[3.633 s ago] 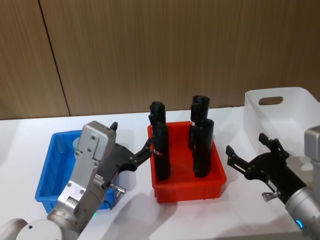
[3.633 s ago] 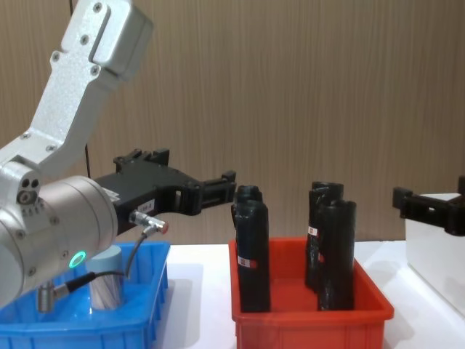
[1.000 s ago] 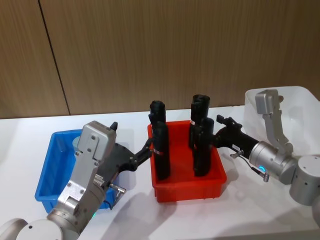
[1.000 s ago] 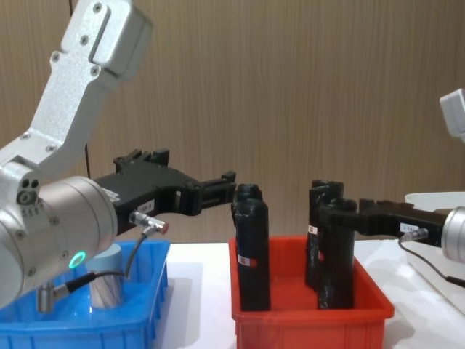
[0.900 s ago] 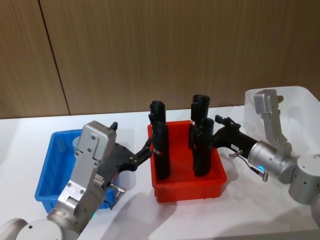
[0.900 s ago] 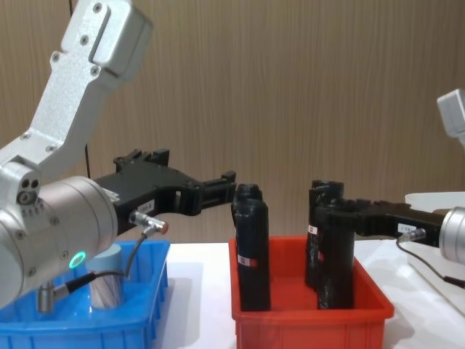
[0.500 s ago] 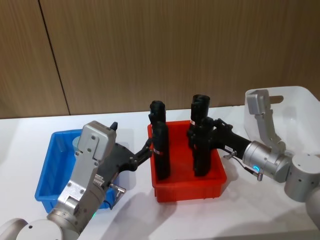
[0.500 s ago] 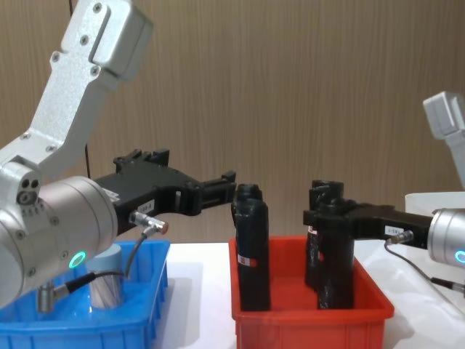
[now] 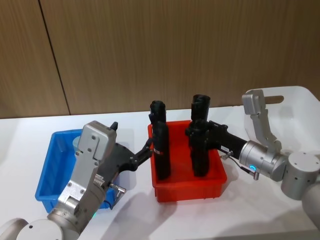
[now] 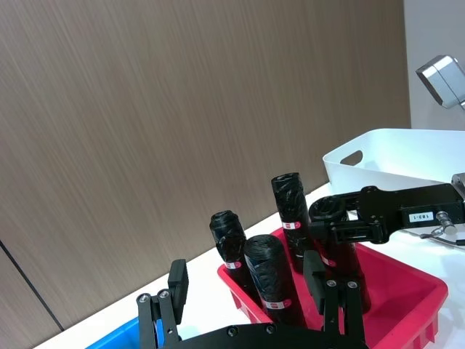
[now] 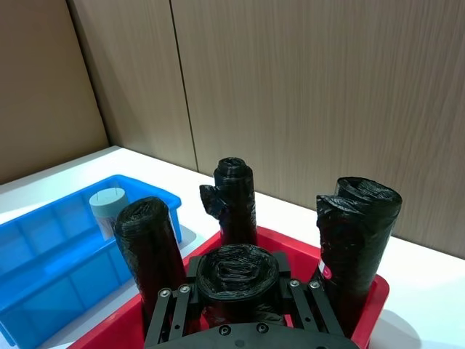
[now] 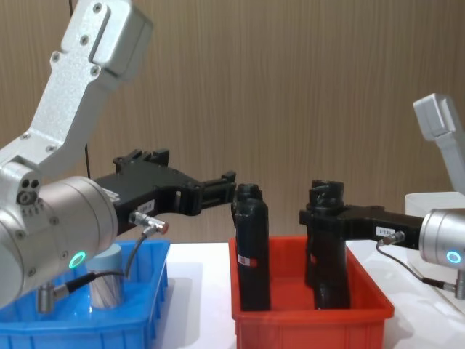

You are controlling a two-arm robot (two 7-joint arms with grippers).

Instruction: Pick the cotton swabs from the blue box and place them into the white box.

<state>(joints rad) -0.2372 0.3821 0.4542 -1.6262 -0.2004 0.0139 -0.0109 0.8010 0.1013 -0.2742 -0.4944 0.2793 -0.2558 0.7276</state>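
R gripper (image 9: 196,134) closes on the near-right tall black roll (image 9: 199,150) in the shallow red plastic bin (image 9: 188,191). L gripper (image 9: 142,152), fingers spread, hangs w/ the bright blue plastic bin (image 9: 47,180) below & behind it; clear cotton-swab tub w/ grey-blue lid (image 12: 106,286) sits inside. White translucent bin (image 9: 295,117) is beyond R arm.

black rolls (image 9: 161,145) crowding red bin (image 9: 187,192), open air above blue box (image 9: 47,187)

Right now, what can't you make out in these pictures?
- Inside of the white box: hidden by its own wall and the right arm in the head view.
- Much of the blue box floor: covered by the left arm in the head view.
- Cotton swabs: one tub shows in the chest view, its contents unclear.
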